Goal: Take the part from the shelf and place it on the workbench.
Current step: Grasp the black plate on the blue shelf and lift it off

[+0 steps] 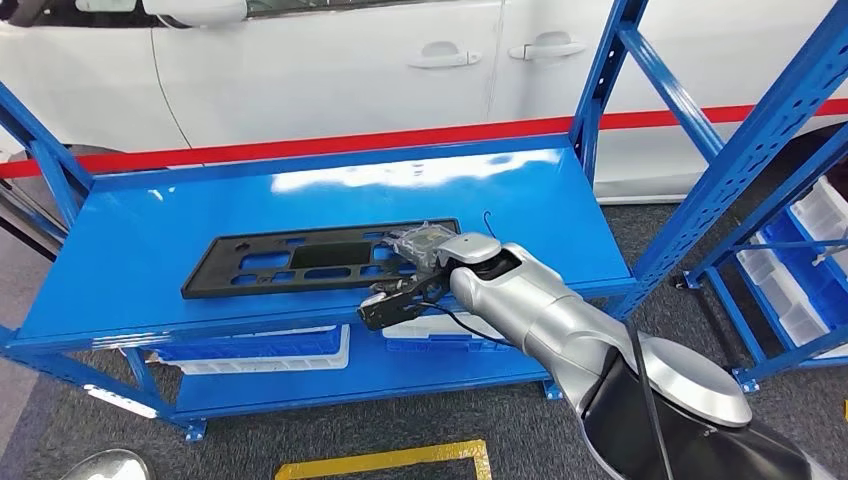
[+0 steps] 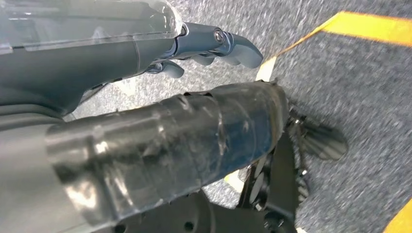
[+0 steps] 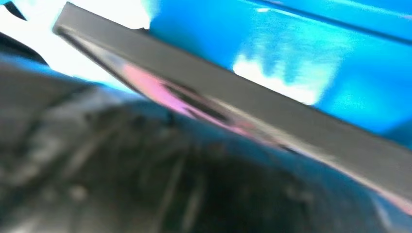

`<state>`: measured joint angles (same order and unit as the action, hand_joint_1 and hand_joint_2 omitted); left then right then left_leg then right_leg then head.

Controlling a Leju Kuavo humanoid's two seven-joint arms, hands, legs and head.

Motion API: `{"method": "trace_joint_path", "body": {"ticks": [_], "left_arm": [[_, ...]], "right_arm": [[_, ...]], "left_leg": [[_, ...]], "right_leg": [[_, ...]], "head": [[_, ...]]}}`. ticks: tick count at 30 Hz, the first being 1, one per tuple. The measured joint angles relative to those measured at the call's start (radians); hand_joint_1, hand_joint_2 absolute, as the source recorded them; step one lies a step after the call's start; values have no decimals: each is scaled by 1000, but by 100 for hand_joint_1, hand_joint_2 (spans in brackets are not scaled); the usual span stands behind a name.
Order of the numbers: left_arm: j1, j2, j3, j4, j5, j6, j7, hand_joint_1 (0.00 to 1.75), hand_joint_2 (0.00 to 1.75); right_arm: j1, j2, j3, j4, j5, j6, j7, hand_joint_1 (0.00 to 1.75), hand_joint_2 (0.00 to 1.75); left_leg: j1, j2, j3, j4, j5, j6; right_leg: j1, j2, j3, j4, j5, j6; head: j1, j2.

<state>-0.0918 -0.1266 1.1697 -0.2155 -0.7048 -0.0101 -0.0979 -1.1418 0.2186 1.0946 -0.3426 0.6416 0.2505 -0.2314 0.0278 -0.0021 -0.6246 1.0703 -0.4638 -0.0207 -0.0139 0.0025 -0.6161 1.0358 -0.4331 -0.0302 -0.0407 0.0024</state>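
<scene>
A flat black part [image 1: 300, 258] with several cutouts lies along the blue shelf's top deck [image 1: 150, 230]. My right hand [image 1: 418, 268] sits over the part's right end at its front edge. Its clear-covered back rests on top of the part, and dark fingers [image 1: 388, 304] hang in front of the shelf's lip. The hand is open and does not grip the part. The right wrist view is blurred, with the part's edge [image 3: 252, 99] close up against the blue deck. My left hand [image 2: 194, 46] hangs over the grey floor, fingers loosely apart and holding nothing.
A white car [image 1: 330, 60] with a red stripe stands right behind the shelf. White bins [image 1: 260, 352] sit on the lower deck. A second blue rack with bins [image 1: 800, 270] is at the right. Yellow floor tape [image 1: 390, 460] lies in front.
</scene>
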Motion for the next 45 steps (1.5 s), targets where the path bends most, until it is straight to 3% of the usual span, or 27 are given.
{"method": "trace_joint_path", "body": {"ticks": [3, 4, 5, 6, 8, 10, 14, 15, 17, 19, 20, 21, 23, 25, 26, 28, 29, 31, 33, 34, 37, 39, 45], "left_arm": [[0, -2, 0, 0, -5, 1, 0, 0, 0], [1, -2, 0, 0, -7, 2, 0, 0, 0], [2, -2, 0, 0, -7, 2, 0, 0, 0], [3, -2, 0, 0, -8, 2, 0, 0, 0], [3, -2, 0, 0, -10, 1, 0, 0, 0], [2, -2, 0, 0, -13, 1, 1, 0, 0], [1, -5, 0, 0, -15, 1, 2, 0, 0], [1, -6, 0, 0, -15, 1, 2, 0, 0], [1, -7, 0, 0, -15, 1, 3, 0, 0], [1, -7, 0, 0, -15, 1, 3, 0, 0], [1, -7, 0, 0, -15, 1, 3, 0, 0], [1, -7, 0, 0, -15, 1, 3, 0, 0], [0, -8, 0, 0, -15, 1, 3, 0, 0], [0, -9, 0, 0, -16, 1, 3, 0, 0], [0, -9, 0, 0, -17, 1, 3, 0, 0], [0, -9, 1, 0, -17, 1, 3, 0, 0], [0, -9, 1, 0, -19, 1, 3, 0, 0], [0, -10, 1, 0, -21, 0, 2, 0, 0], [0, -10, 1, 0, -25, 0, 0, 0, 0], [0, -10, 1, 0, -28, 0, 0, 0, 0], [0, -10, 1, 0, -35, 0, -1, 0, 0], [0, -11, 1, 0, -39, -1, -1, 0, 0], [0, -13, 1, 0, -42, -6, -3, 0, 0]], "right_arm": [[10, 0, 0, 2, 9, -2, -3, 0, 0], [16, -1, 0, 3, 10, -2, -4, 0, 0], [21, -2, 0, 5, 11, -2, -4, 0, 0], [24, -2, 1, 6, 12, -2, -6, 0, 0], [26, -3, 1, 7, 14, -2, -10, 0, 0], [27, -5, 1, 7, 17, -2, -15, 0, 0], [30, -9, 1, 8, 23, -2, -18, 0, 0], [29, -10, 1, 8, 24, -2, -18, 0, 0], [32, -15, 1, 8, 25, -2, -18, 0, 0], [39, -20, 1, 9, 25, -2, -18, 0, 87], [42, -21, 1, 9, 25, -2, -18, 0, 131], [43, -22, 1, 9, 25, -2, -19, 0, 175], [43, -22, 1, 9, 28, -2, -19, 0, 175], [43, -22, 2, 9, 37, -8, -20, 4, 175], [43, -22, 2, 9, 42, -12, -18, 34, 175], [43, -22, 3, 9, 47, -17, -15, 84, 175], [44, -21, 4, 9, 46, -17, -13, 99, 175], [45, -21, 4, 9, 47, -21, -15, 61, 175], [47, -22, 4, 8, 50, -29, -18, 38, 175], [48, -23, 4, 8, 52, -32, -20, 52, 175], [55, -31, 5, 6, 63, -42, -27, 141, 175], [58, -39, 5, 4, 66, -48, -30, 168, 175], [58, -59, 5, -8, 68, -65, -35, 166, 175]], "left_leg": [[1, 0, -86, 181, -84, -5], [1, 0, -108, 223, -94, -6], [1, 0, -113, 230, -84, -6], [1, 0, -98, 198, -57, -4], [-1, 1, -34, 65, 8, 3], [-6, 0, 9, -24, 31, 11], [-5, -1, 21, -51, 37, 31], [-3, 1, 23, -56, 40, 37], [-3, 2, 25, -60, 42, 45], [-3, 2, 23, -58, 42, 47], [-3, 1, 23, -57, 41, 47], [-3, 1, 24, -55, 40, 45], [-3, 0, 24, -50, 36, 40], [-6, -2, 22, -45, 33, 31], [-7, -2, 21, -46, 33, 25], [-7, -2, 22, -48, 32, 31], [-7, -2, 24, -50, 32, 38], [-7, -2, 26, -54, 35, 46], [-6, -2, 29, -59, 36, 42], [-6, -2, 31, -61, 38, 39], [-6, -2, 33, -66, 40, 27], [-6, -2, 34, -67, 41, 20], [-6, -2, 35, -66, 39, 12]], "right_leg": [[4, -2, 2, -1, -1, -9], [6, -2, 2, -1, -2, -10], [8, -2, 2, 1, -2, -11], [9, -1, 2, 3, -3, -11], [11, 1, 2, 9, -7, -8], [14, 2, -1, 12, -10, 0], [13, 1, -3, 20, -16, 22], [12, 1, -15, 46, -33, 27], [8, 0, -64, 152, -91, 36], [4, 0, -119, 262, -131, 43], [2, 0, -127, 276, -125, 45], [0, 0, -115, 249, -101, 45], [-2, -1, -52, 121, -38, 41], [2, -1, -7, 27, -10, 33], [5, -1, -2, 13, -12, 28], [6, 1, 0, 7, -7, 23], [6, 1, 1, 5, -5, 22], [6, 3, 2, 3, -4, 20], [7, 3, 3, 3, -5, 17], [7, 3, 3, 3, -5, 16], [7, 2, 3, 4, -6, 13], [8, 2, 3, 4, -6, 13], [8, 2, 6, 4, -7, 12]], "head": [[0, 0], [0, 0], [0, 0], [0, 0], [0, 0], [0, 0], [1, 0], [1, 0], [2, 0], [2, 0], [2, 0], [2, 0], [2, 0], [1, 0], [1, 0], [1, 0], [1, 0], [1, 0], [1, 0], [1, 0], [1, 0], [1, 0], [1, 0]]}}
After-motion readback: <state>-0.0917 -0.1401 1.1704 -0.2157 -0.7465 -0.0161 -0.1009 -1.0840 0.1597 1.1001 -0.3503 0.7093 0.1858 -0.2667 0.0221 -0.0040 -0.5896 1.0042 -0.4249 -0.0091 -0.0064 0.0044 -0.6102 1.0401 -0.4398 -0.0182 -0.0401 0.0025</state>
